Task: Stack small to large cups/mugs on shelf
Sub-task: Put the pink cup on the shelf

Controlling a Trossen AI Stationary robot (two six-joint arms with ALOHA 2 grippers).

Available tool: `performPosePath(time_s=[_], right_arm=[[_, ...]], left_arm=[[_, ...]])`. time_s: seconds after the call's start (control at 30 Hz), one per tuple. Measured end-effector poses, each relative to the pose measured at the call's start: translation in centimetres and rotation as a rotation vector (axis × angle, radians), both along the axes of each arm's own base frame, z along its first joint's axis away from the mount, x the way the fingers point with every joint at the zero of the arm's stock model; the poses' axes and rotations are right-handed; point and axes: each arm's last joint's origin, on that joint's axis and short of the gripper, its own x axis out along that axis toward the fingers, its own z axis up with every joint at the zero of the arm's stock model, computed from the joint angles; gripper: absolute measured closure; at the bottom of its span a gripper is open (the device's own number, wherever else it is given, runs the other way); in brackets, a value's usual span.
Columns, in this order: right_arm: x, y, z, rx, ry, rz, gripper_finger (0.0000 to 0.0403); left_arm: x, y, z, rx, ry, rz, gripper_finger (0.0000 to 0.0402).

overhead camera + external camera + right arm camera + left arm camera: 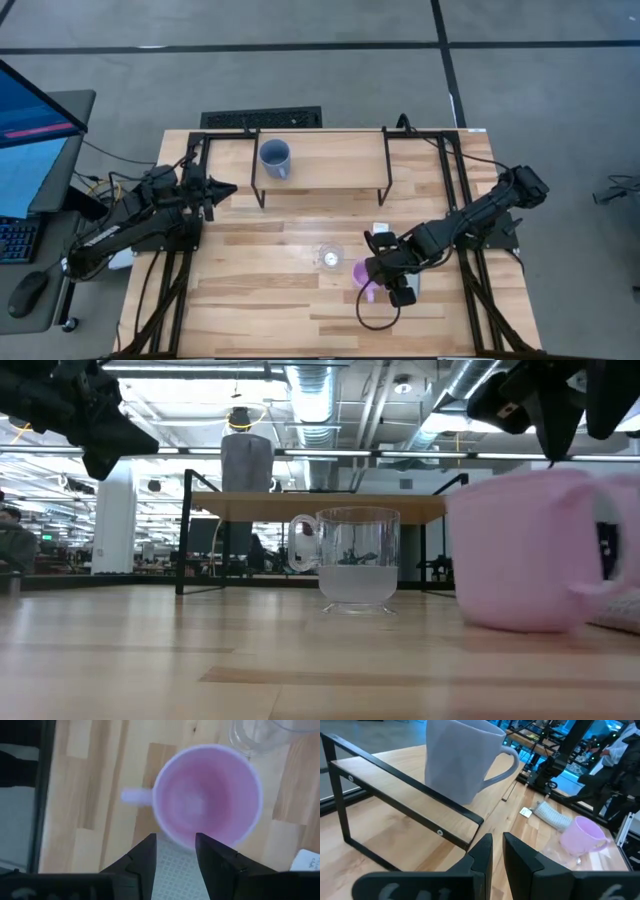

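The pink-lilac mug (362, 273) stands upright on the tabletop at the near right, its handle (135, 796) sticking out sideways. My right gripper (175, 851) is open and points down just above the mug's rim, touching nothing; in the low view the mug (520, 550) sits under the dark gripper. The clear glass cup (330, 255) stands on the table just left of the pink mug. The blue-grey mug (275, 157) stands on the shelf (330, 160) at its left end. My left gripper (225, 190) is shut and empty, left of the shelf.
A grey textured pad (175, 875) lies on the table by the pink mug's right side. A small white card (381, 228) lies between the shelf and the right arm. The shelf's black legs (400, 790) stand close ahead of my left gripper.
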Motion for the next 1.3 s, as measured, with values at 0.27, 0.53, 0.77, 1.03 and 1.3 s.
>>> performPosePath(time_s=[0.27, 0.53, 0.77, 1.03, 1.3], right_arm=[[1.1, -0.6, 0.2, 0.018, -0.077, -0.042, 0.0243], [2.3, 0.5, -1.5, 0.121, -0.018, -0.058, 0.0243], [2.4, 1.3, -1.5, 0.137, -0.026, -0.055, 0.0243], [2.4, 1.7, -1.8, 0.133, -0.025, -0.049, 0.0243], [3.1, 2.0, -3.1, 0.125, -0.015, -0.053, 0.0243]], left_arm=[[0.0, 0.0, -0.1, -0.001, 0.009, -0.002, 0.0368], [0.0, -0.1, -0.1, -0.001, 0.009, -0.019, 0.0368], [0.0, -0.1, -0.1, -0.004, 0.012, -0.019, 0.0368], [0.0, -0.1, -0.1, -0.005, 0.011, -0.023, 0.0368], [0.0, -0.1, -0.1, -0.006, 0.012, -0.022, 0.0368]])
